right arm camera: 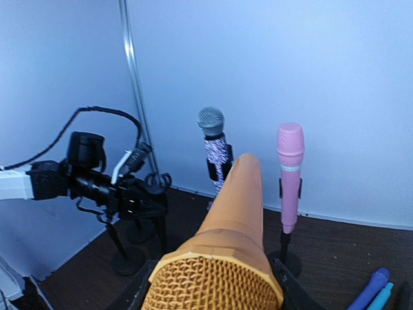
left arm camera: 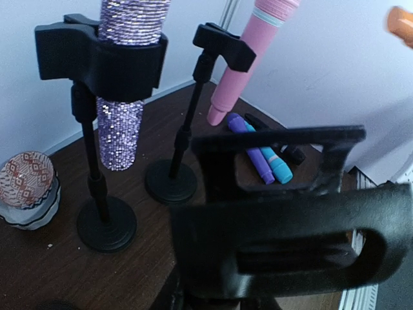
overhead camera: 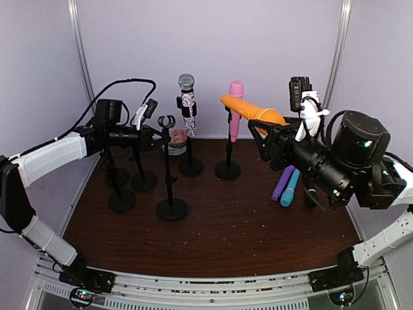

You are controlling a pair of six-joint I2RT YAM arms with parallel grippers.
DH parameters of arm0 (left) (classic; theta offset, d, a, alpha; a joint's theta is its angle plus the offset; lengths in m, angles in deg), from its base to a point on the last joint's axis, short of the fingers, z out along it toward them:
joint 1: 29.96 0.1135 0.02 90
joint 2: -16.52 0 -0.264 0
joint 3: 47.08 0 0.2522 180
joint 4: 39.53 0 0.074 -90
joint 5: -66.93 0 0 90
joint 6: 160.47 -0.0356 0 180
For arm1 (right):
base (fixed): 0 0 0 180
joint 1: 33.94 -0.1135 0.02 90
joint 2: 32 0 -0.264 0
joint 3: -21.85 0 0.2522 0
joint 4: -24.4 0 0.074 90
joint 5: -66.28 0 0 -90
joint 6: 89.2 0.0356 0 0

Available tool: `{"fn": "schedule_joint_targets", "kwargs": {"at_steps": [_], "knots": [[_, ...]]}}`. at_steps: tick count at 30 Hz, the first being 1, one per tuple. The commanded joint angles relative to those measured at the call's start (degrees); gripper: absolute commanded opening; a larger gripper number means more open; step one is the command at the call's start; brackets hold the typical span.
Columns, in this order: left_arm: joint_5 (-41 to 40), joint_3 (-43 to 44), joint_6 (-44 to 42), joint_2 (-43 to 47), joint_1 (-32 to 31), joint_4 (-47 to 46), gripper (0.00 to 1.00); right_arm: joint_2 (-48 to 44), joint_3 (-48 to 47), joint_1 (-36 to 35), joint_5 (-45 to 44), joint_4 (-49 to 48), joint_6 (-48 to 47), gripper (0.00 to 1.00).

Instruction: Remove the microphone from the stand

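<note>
Orange handheld microphone with mesh head [overhead camera: 248,110] [right arm camera: 232,219]: clamped in right gripper [overhead camera: 270,129], off any stand, up in the air; handle pointing up and away from gripper, mesh head back at wrist.
Right gripper state: grasping orange microphone near head end, jaws pressed on either side of body.
Left gripper [overhead camera: 153,137] state: clenched, tips right at pole of bare black round-base stand [overhead camera: 168,168]; real hold on pole not clear from any view.
Bare stand: upright, top clip empty, directly ahead of left gripper, well left of right gripper.
Silver-glitter microphone with grey mesh head [overhead camera: 188,106] [left arm camera: 126,97]: upright in black stand clip, just past left gripper, far side.
Pink smooth microphone [overhead camera: 235,110] [left arm camera: 242,64] [right arm camera: 290,174]: upright in own black stand clip, between both grippers, near tip of held orange handle.
Purple microphone [overhead camera: 282,183] [left arm camera: 248,145] and teal microphone [overhead camera: 291,188] [left arm camera: 274,161]: lying side by side, touching, on dark brown wooden table [overhead camera: 226,232], below right gripper.
Red-and-white patterned bowl [left arm camera: 29,187]: on table, ahead-left of left gripper, beside glitter microphone's stand base.
</note>
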Motion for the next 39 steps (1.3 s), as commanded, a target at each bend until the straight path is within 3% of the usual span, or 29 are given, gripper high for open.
{"fn": "schedule_joint_targets", "kwargs": {"at_steps": [1,5,6,8,14,21,23,26,29,33,36,39], "knots": [[7.4,5.0,-7.4,-0.1,-1.3,1.7,0.00,-2.8,7.7,5.6,-5.8,6.7,6.4,0.00],[10.7,5.9,-12.9,0.4,-1.8,3.4,0.00,-5.9,14.2,13.0,-4.6,9.7,11.8,0.00],[13.0,6.9,-14.0,-0.1,-1.9,3.2,0.00,-5.3,16.0,18.7,-3.0,12.0,13.4,0.00],[14.4,8.4,-13.9,-0.7,-2.1,2.2,0.00,-3.6,17.0,22.6,-0.3,12.0,13.3,0.00],[14.1,12.7,-16.0,-3.2,-2.8,2.0,0.00,6.8,16.8,32.3,6.4,9.0,11.4,0.00],[13.5,9.4,-22.7,-3.2,-3.2,6.5,0.02,21.6,12.9,38.6,9.8,7.5,10.5,0.00],[13.4,6.9,-23.6,-2.5,-3.2,7.5,0.12,25.4,11.1,39.3,10.2,8.7,10.6,0.00],[13.0,5.2,-25.4,-1.5,-3.2,9.8,0.39,30.0,9.0,39.6,10.4,10.5,11.2,0.00],[11.9,4.7,-27.1,-0.1,-3.1,12.4,0.54,32.6,8.5,40.1,11.2,11.1,12.5,0.00],[10.4,3.9,-29.1,2.4,-3.1,15.7,0.94,35.4,7.0,41.0,13.4,14.0,15.1,0.06],[8.6,4.7,-30.2,3.9,-3.0,19.8,0.98,37.4,6.1,41.7,15.1,16.1,16.8,0.12],[6.5,6.4,-30.4,5.9,-2.6,24.1,0.98,37.8,6.3,42.4,17.1,16.7,18.6,0.27]]}}
